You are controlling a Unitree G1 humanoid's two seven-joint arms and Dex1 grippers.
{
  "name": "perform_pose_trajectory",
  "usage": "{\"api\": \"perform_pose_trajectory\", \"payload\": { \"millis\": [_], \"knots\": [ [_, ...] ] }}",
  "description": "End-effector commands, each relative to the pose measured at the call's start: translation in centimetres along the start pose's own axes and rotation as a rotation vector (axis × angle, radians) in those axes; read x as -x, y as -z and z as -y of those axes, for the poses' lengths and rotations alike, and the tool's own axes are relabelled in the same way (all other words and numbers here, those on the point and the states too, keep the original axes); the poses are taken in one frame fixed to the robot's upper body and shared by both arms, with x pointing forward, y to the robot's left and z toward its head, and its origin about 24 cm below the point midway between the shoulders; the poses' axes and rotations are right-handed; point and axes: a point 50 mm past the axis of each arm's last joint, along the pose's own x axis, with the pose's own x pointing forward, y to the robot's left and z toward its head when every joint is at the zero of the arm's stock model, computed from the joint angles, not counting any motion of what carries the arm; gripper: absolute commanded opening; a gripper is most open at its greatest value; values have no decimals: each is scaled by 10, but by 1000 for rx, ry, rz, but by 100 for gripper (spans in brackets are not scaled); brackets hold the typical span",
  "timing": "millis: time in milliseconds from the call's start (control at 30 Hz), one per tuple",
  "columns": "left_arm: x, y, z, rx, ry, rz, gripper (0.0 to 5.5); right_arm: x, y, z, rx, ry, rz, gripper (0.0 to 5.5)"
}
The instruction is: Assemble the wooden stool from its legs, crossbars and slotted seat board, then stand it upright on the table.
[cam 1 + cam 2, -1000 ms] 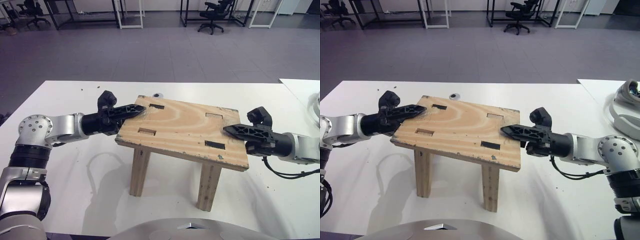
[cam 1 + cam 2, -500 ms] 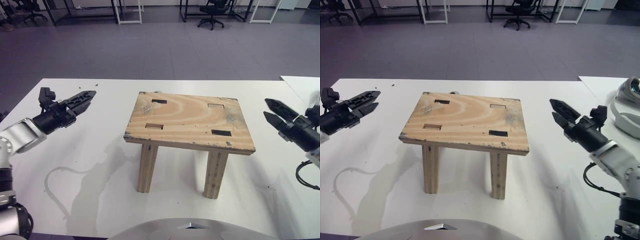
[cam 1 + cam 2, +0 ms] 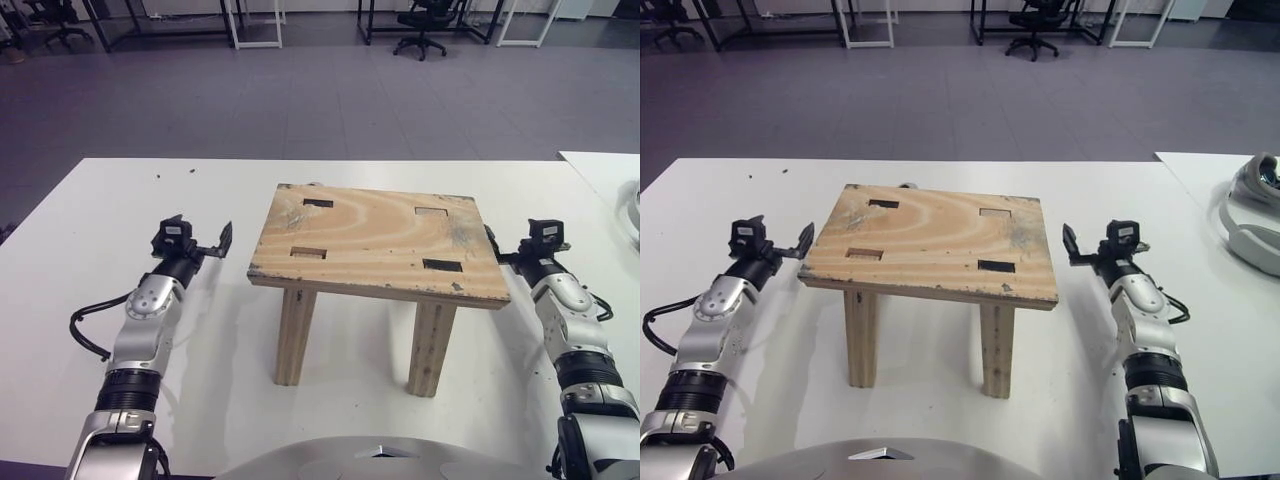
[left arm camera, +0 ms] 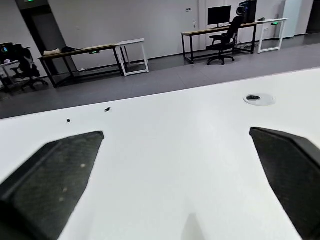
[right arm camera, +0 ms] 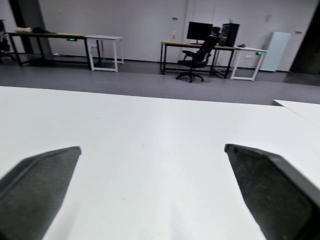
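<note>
On the bench (image 3: 120, 200), where's the stool (image 3: 375, 240) at?

re: dead centre, standing upright on its legs with the slotted seat board on top. Left claw (image 4: 176, 134) sits just beside the seat's left edge, right claw (image 5: 152, 148) just beside the right edge. Both are spread wide with nothing in them, just bare white benchtop between the fingers.

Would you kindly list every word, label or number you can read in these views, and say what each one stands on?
No text is legible in any view.
Pale label on the left wrist camera: too small to read.
Pale label on the right wrist camera: too small to read.
On the stool: no print visible.
</note>
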Motion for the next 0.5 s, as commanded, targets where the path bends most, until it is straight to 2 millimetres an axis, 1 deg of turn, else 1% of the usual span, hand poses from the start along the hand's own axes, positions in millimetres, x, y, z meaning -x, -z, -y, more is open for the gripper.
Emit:
{"api": "perform_pose_trajectory", "payload": {
  "millis": [33,233,400,500],
  "knots": [
    [2,0,3,-23,-5,7,539,-12,-7,-5,-7,-15,28,540],
    [-3,-2,-11,4,-62,17,539,-23,-10,-6,-19,-3,50,540],
    [-8,3,-4,5,-62,13,539,-29,-14,-6,-12,11,74,540],
    [-12,2,-4,11,-75,23,539,-32,-18,-6,-14,9,98,540]
  ]
}}
